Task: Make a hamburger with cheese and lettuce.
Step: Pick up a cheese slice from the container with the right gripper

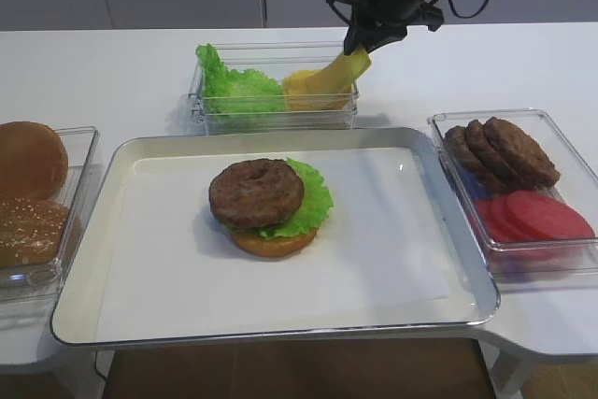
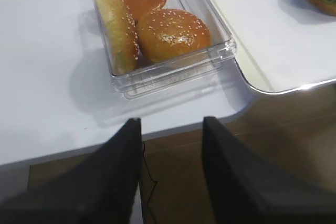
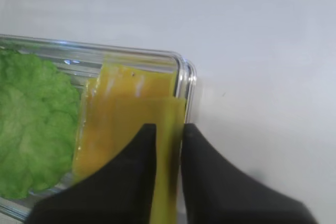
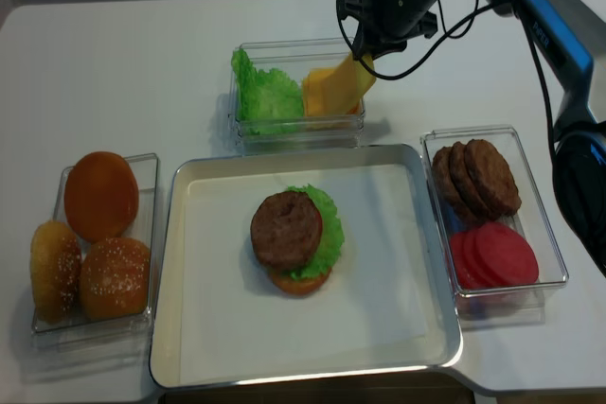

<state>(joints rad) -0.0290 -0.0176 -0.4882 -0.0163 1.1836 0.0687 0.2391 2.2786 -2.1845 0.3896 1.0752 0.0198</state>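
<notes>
Gripping the cheese (image 3: 131, 124) slice with my right jaws (image 3: 169, 142) over its clear tub (image 1: 271, 114); left jaws (image 2: 170, 129) open, idle off the worktop (image 2: 47, 51). No labels readable.

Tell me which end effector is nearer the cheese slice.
Right. The right end effector pinches the cheese slice over its clear container. The left end effector hangs off the table edge beside the bun container, far away.
</notes>
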